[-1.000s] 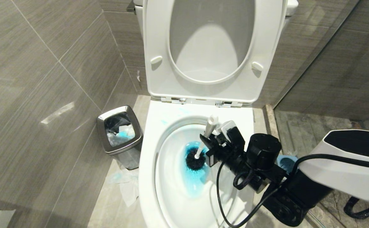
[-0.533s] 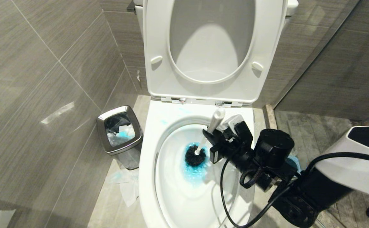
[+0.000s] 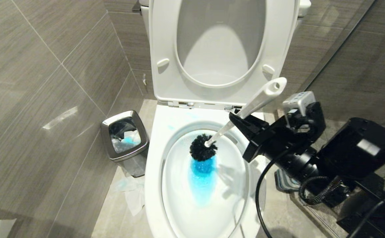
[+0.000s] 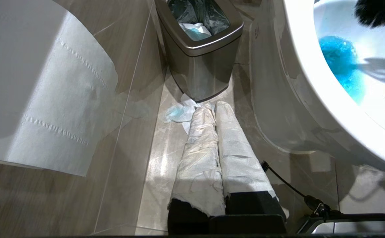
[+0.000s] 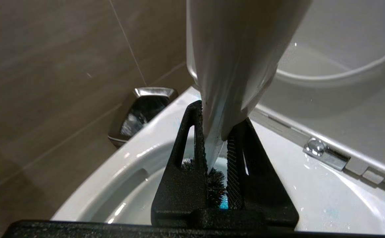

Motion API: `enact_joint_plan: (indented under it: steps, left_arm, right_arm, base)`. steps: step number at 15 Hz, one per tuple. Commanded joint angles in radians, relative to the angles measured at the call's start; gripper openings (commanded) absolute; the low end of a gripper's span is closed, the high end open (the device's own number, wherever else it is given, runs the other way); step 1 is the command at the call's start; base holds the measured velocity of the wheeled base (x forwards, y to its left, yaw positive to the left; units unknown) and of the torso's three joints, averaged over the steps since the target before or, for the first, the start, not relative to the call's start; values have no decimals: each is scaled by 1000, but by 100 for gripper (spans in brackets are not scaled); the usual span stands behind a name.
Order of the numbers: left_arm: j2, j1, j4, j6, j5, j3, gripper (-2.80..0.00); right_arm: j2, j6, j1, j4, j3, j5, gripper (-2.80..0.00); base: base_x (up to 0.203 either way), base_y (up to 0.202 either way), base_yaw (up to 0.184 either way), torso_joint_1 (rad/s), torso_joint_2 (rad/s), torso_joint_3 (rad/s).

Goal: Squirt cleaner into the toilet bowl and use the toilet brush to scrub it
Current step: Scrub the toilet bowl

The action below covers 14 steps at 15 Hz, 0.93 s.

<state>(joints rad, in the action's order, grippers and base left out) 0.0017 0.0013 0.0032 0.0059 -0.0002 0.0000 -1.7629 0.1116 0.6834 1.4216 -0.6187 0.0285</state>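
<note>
The right hand point(image 3: 240, 119) holds the toilet brush point(image 3: 242, 110) over the toilet bowl point(image 3: 152, 172).

The right hand's two black fingers point(image 5: 187, 158) are clenched on the white handle, about halfway along it. The brush leans, with its round handle tip up by the raised seat and its black bristles down inside the bowl, near the back wall and just above the water. The blue cleaner point(image 3: 201, 178) colors the water right under the bristles. The seat and lid point(image 3: 212, 49) stand up against the tank. A small steel bin point(image 3: 125, 138) sits on the floor to the left of the bowl, with blue-stained tissues inside it and more tissue on the floor beside it. The left hand point(image 4: 217, 142), wrapped in white paper, hangs low near the bin with its fingers pressed together, grasping nothing.
</note>
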Motion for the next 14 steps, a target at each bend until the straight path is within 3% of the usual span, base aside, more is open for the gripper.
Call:
enact_joint_plan:
  steps: [1, 9, 14]
  left_arm:
    - [0, 0, 0, 0, 0, 0, -280]
    - [0, 0, 0, 0, 0, 0, -280]
    - [0, 0, 0, 0, 0, 0, -280]
  right_arm:
    - [118, -24, 2, 2, 30, 20, -280]
    - [362, -145, 1, -294, -5, 46, -280]
    - [455, -151, -39, -615, -126, 54, -280]
  base:
    - [0, 0, 0, 0, 0, 0]
    - [0, 0, 0, 0, 0, 0]
    - [0, 0, 0, 0, 0, 0]
